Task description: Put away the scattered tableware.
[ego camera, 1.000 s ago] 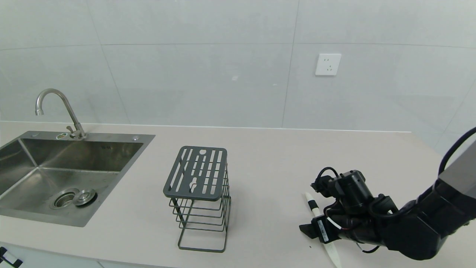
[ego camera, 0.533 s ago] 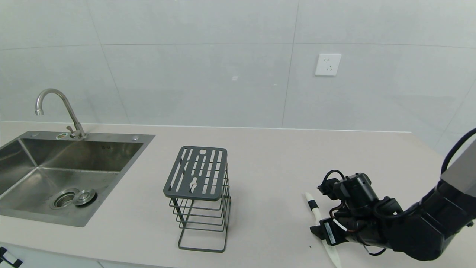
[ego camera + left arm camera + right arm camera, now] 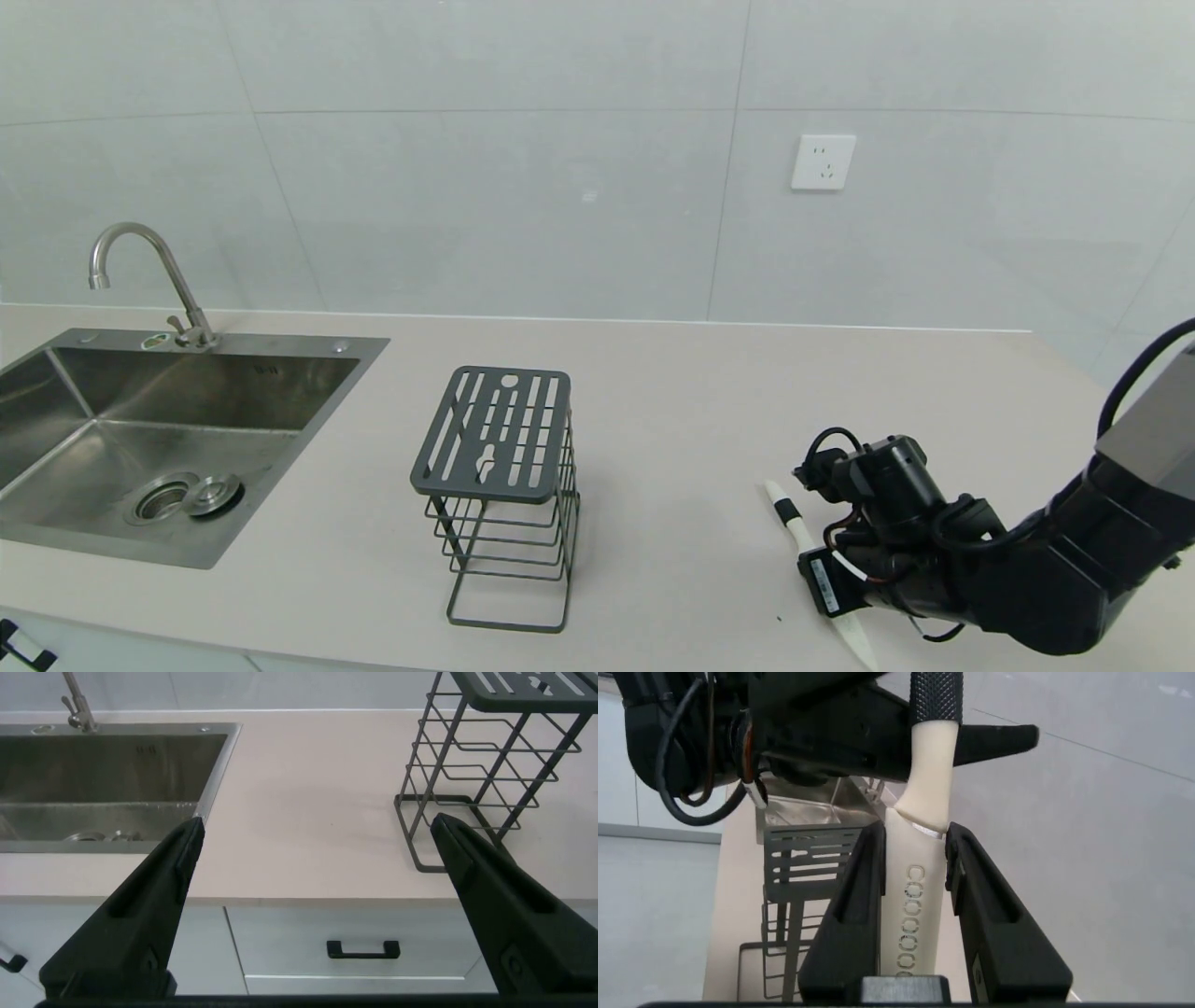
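Note:
A long white utensil with a black band lies on the counter at the right. My right gripper sits low over its middle, shut on it. In the right wrist view the two black fingers press against both sides of the cream utensil, whose dark textured end points away. The grey wire rack with a slotted top stands mid-counter, left of the utensil, and also appears as the rack beyond the fingers. My left gripper hangs open over the counter's front edge, holding nothing.
A steel sink with a faucet occupies the left of the counter. A wall socket sits high on the tiled wall. A drawer with a black handle lies below the counter edge. Bare counter runs between sink and rack.
My right gripper has shifted slightly right and lower over the utensil, and its outstretched finger has drawn in as the fingers shut on it. The utensil's near end shifted a little.

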Tool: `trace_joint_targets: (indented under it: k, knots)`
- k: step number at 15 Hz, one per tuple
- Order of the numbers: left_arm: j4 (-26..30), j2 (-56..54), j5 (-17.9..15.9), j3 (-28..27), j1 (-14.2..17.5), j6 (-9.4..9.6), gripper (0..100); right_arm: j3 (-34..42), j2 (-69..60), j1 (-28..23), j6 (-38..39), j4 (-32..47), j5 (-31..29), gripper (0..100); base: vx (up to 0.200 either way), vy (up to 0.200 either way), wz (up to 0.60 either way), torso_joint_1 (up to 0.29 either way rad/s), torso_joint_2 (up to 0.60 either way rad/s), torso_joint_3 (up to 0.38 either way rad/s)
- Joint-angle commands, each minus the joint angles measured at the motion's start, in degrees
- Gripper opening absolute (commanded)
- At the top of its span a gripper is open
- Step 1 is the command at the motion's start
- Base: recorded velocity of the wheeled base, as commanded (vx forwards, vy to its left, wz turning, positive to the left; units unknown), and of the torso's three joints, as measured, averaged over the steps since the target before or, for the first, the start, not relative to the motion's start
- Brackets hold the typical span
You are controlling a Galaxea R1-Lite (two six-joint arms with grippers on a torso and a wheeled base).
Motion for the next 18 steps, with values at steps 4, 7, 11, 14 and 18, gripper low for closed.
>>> trace_joint_targets:
  k: [4,7,11,14,18]
  knots:
    - [-0.01,0.07,0.01,0.00,0.00,0.00,100,-0.13,2.22,0.21,-0.27,0.23,0.02,0,0.000,0.000,0.00,0.000,0.00,0.000]
    - [-0.01,0.07,0.01,0.00,0.00,0.00,100,-0.48,2.57,0.30,-0.35,0.14,0.02,0,0.000,0.000,0.00,0.000,0.00,0.000]
    - [-0.01,0.07,0.01,0.00,0.00,0.00,100,-0.57,3.89,0.30,-0.44,0.14,0.02,0,0.000,0.000,0.00,0.000,0.00,0.000]
    - [-0.01,0.07,0.01,0.00,0.00,0.08,100,-1.45,5.47,0.56,-0.35,-0.30,0.02,0,0.000,0.000,0.00,0.000,0.00,0.000]
    - [-0.01,0.07,0.01,0.00,0.00,-0.09,100,-1.98,2.48,0.47,-0.44,-2.58,-0.06,0,0.000,0.000,0.00,0.000,0.00,0.000]
